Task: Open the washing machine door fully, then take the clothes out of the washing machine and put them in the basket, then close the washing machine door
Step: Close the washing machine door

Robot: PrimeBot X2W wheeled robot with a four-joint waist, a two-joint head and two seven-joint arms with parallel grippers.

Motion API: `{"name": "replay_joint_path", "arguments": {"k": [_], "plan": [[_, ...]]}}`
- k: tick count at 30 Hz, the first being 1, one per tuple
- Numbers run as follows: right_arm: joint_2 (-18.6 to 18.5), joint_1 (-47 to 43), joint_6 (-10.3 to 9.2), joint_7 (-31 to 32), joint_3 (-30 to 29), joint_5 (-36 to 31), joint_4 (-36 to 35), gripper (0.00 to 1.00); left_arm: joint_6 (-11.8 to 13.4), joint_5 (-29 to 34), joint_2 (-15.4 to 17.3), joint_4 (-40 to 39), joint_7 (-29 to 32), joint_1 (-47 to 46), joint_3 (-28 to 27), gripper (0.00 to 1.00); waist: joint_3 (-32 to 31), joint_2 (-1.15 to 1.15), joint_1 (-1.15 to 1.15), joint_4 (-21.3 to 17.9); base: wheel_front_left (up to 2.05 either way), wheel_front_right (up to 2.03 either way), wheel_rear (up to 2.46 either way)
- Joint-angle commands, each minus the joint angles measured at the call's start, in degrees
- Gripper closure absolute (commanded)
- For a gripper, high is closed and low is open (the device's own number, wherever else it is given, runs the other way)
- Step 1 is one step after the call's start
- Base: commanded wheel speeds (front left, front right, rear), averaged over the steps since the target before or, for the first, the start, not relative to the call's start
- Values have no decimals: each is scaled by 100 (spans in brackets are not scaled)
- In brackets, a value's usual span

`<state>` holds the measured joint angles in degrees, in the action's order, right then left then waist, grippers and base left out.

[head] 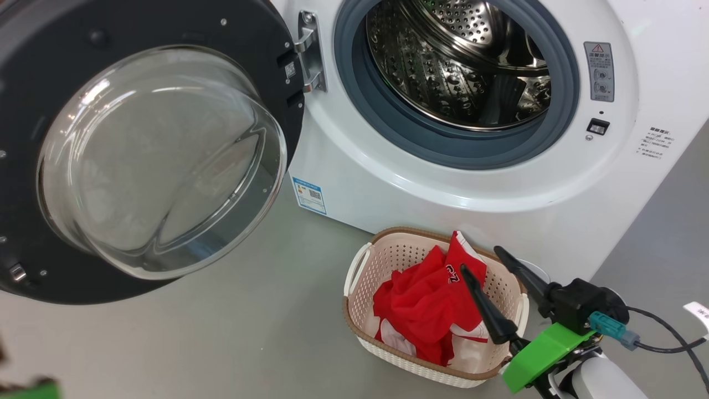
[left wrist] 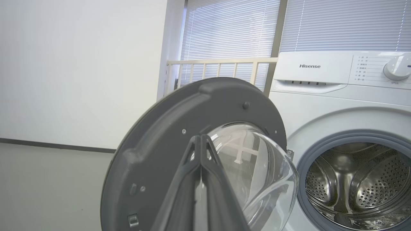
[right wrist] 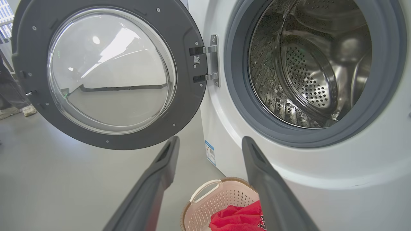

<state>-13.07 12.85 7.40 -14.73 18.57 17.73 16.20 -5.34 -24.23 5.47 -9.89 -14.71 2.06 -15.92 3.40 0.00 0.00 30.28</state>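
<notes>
- Grey floor (head: pixel 221 332) runs back to a white wall (left wrist: pixel 80 64) and window blinds (left wrist: pixel 231 29)
- The washer (head: pixel 443 188) stands white and front-on, its grey gasket (head: pixel 388 122) ringing a perforated steel drum (head: pixel 460 61)
- The door (head: pixel 166 22) hangs swung wide on its hinge (head: pixel 310 52) to the robot's left, with its inner face and bulging glass (head: pixel 160 160) toward the robot
- The basket (head: pixel 354 327) sits on the floor just before the washer, below the drum's mouth
- The red clothes (head: pixel 426 305) lie heaped inside the basket, white trim showing
- The right gripper (head: pixel 481 259) hovers over the basket's near right side, fingers spread wide, holding nothing
- The left gripper (left wrist: pixel 200 138) points at the door's inner face, fingers pressed together and empty; whether it touches the door I cannot tell
</notes>
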Motion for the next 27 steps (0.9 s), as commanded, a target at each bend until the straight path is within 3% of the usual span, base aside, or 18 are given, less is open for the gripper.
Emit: {"name": "replay_joint_path", "arguments": {"k": [1, 3, 6, 7, 13, 20, 27], "plan": [[-15, -45, 9, -27, 50, -34, -164, 0, -80, -200, 316, -156, -29, -450, -351, 100, 10, 0, 0, -2, 0, 0, 0], [-27, -66, 9, -27, -1, -52, -190, 0, -128, -745, 535, -23, 25, -870, -576, 100, 28, 0, 0, -1, 0, 0, 0], [-50, -96, 9, -27, -85, -83, -228, 0, -171, -1350, 1153, 422, 166, -1562, -925, 100, 64, 0, 0, -5, 0, 0, 0], [-50, -96, 9, -27, -85, -83, -228, 0, -171, -1350, 1153, 422, 166, -1562, -925, 100, 64, 0, 0, -5, 0, 0, 0], [-92, -149, 9, -27, -184, -154, -296, 0, -204, -2785, 2107, 2035, 709, -3022, -1359, 100, 176, 0, 0, -13, 0, 0, 0], [-154, -146, 9, -27, -239, -229, -346, 0, -212, -3513, 3027, 4060, 1775, -4226, -793, 100, 371, 0, 0, -11, 0, 0, 0], [-268, -69, 9, -27, -156, -286, -366, 0, -213, -3958, 3516, 5446, 3173, -4989, -115, 100, 601, 0, 0, -28, 0, 0, 0]]}}
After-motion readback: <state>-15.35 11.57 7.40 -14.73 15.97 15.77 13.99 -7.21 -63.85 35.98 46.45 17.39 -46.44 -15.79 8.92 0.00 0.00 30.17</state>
